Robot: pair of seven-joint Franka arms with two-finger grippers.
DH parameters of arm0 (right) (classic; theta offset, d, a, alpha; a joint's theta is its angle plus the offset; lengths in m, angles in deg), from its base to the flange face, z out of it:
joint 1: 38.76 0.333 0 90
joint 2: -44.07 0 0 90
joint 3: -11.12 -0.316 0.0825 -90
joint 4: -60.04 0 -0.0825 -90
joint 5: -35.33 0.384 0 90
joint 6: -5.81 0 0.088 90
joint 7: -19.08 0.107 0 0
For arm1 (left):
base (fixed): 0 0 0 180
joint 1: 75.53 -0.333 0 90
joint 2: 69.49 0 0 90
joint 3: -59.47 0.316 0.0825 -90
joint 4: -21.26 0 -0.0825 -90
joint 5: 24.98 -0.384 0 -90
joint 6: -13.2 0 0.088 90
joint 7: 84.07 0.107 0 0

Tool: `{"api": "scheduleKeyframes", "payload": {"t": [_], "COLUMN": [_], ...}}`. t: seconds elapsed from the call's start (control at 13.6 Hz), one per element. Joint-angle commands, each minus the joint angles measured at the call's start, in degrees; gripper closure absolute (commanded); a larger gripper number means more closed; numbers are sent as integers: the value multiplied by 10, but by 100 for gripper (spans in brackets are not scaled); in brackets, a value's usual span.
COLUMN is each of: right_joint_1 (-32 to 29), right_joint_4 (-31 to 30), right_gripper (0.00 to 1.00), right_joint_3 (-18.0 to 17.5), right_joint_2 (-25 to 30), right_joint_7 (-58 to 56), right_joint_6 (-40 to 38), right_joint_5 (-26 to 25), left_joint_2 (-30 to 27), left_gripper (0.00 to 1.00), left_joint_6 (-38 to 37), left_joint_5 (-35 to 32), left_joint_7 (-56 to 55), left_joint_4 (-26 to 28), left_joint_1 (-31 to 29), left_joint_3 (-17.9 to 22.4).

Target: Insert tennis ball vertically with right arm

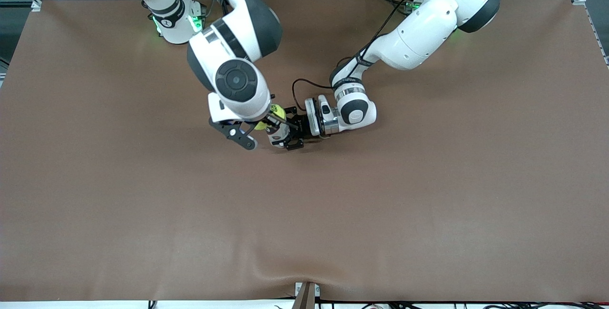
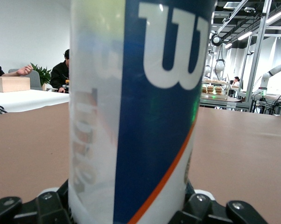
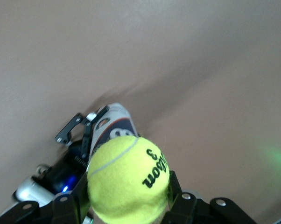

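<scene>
Right wrist view: your right gripper (image 3: 126,198) is clamping the ball (image 3: 128,177) between its fingers, directly above the can (image 3: 113,125), which the left gripper's (image 1: 291,134) fingers are bracketing. You should be centring it before lowering.

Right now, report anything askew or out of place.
Nothing stands out. The tennis ball can stands upright between the left gripper's fingers, and the right gripper holds the tennis ball just above its mouth.
</scene>
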Motion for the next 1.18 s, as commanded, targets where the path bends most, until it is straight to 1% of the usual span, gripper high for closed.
{"api": "scheduleKeyframes", "payload": {"t": [0.0, 0.59, 0.81, 1.1], "right_joint_1": [5, 32, 32, 29], "right_joint_4": [4, -13, -28, -30], "right_gripper": [100, 100, 100, 100], "right_joint_3": [3, 7, 8, 7], "right_joint_2": [16, 2, -7, -10], "right_joint_7": [16, 23, 31, 31], "right_joint_6": [-17, -9, 11, 22], "right_joint_5": [17, 8, 3, 2], "left_joint_2": [9, 10, 10, 10], "left_gripper": [20, 21, 21, 21], "left_joint_6": [7, 7, 6, 6], "left_joint_5": [53, 54, 54, 54], "left_joint_7": [256, 256, 256, 255], "left_joint_4": [28, 27, 27, 27], "left_joint_1": [-14, -14, -14, -14], "left_joint_3": [-19, -19, -20, -20]}}
